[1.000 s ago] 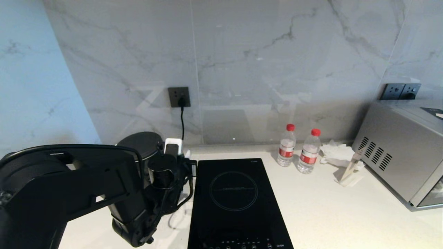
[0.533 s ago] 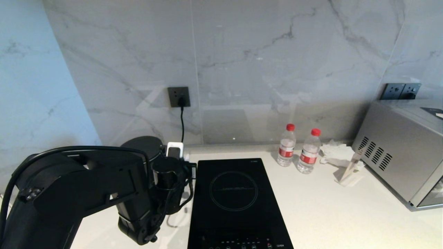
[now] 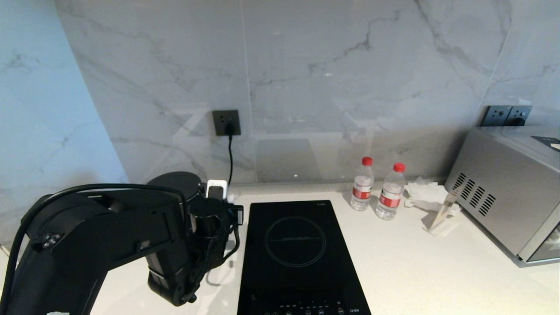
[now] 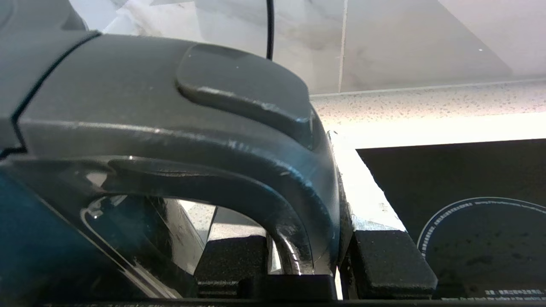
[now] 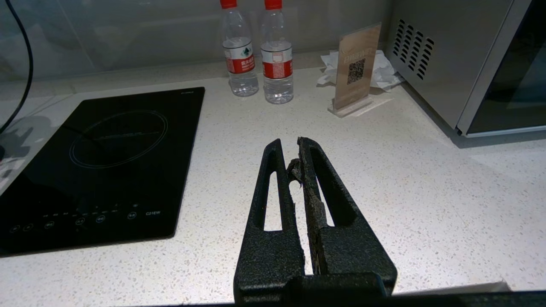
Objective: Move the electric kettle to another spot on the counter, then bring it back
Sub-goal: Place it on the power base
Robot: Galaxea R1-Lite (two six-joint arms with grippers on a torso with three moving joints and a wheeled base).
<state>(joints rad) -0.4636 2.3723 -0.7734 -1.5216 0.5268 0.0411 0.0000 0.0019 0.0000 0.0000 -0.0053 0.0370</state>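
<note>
The electric kettle [image 3: 175, 183] stands at the back left of the white counter [image 3: 415, 262], left of the hob. Only its round dark lid shows in the head view, because my left arm [image 3: 109, 232] covers the body. In the left wrist view the thick black handle [image 4: 192, 128] fills the frame. My left gripper [image 4: 307, 264] is shut on that handle, with one finger [image 4: 386, 260] on each side. Whether the kettle's foot rests on the counter is hidden. My right gripper [image 5: 290, 143] hangs shut and empty above the counter [image 5: 426, 192].
A black glass hob [image 3: 297, 253] lies just right of the kettle. A black cord runs down from the wall socket [image 3: 226, 122]. Two water bottles [image 3: 362, 183], crumpled tissue [image 3: 426, 192], a card stand [image 3: 442, 214] and a steel oven [image 3: 507, 188] fill the back right.
My left arm's elbow has swung rightwards, further into the head view. The gripper and the kettle lid have barely shifted. The grip on the handle is unchanged.
</note>
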